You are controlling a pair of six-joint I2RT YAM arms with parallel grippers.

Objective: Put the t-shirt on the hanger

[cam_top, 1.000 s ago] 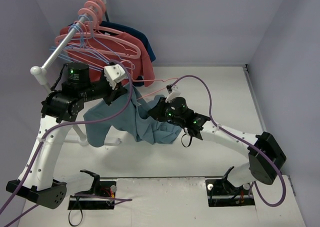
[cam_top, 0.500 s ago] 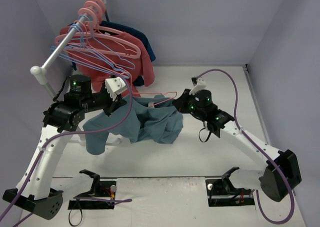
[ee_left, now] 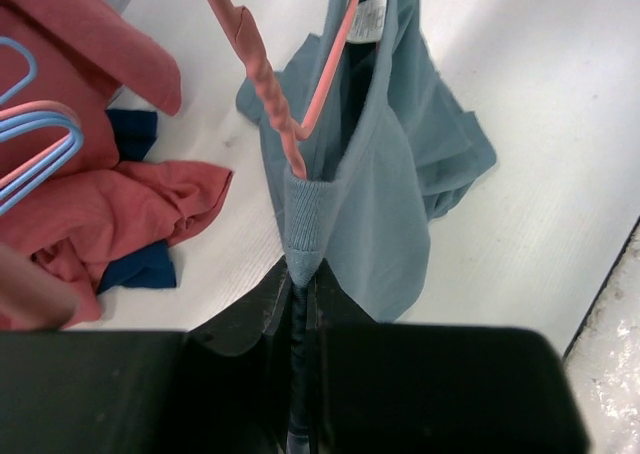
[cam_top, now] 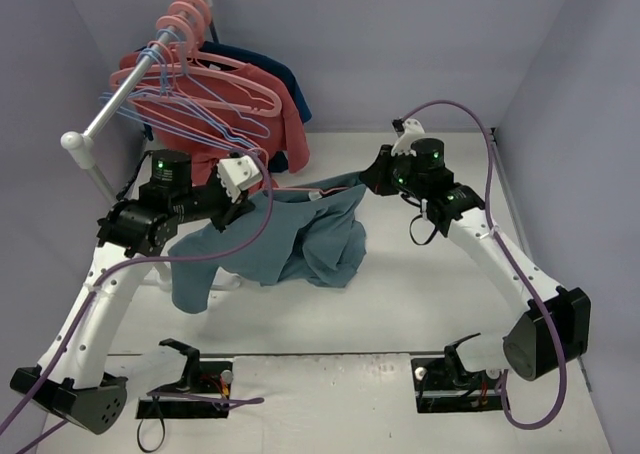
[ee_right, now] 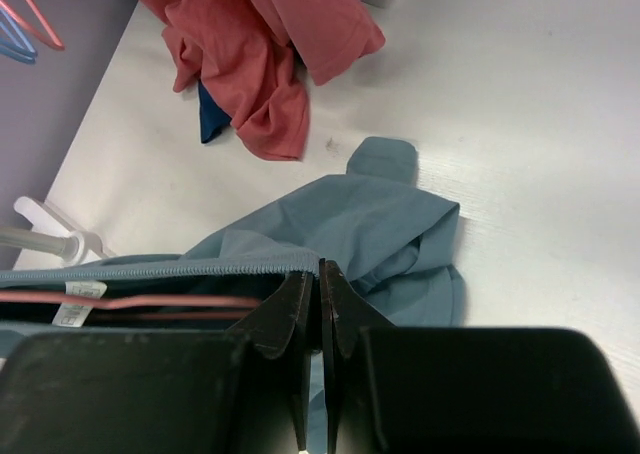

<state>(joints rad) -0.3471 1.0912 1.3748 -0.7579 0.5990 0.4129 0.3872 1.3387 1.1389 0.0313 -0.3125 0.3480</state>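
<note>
Pinching the collar of the t-shirt (cam_top: 310,244) taut between them, the left end effector (ee_left: 301,274) and right end effector (ee_right: 321,277) hold its neck around the hanger (ee_right: 150,301). Roughly halfway, I'd say: shoulders not yet seated, body slumped on the surface (cam_top: 430,294).

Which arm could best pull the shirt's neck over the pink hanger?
Probably the right. The right gripper is shut on the t-shirt collar with the hanger running toward it; the left gripper pins the opposite side.
</note>
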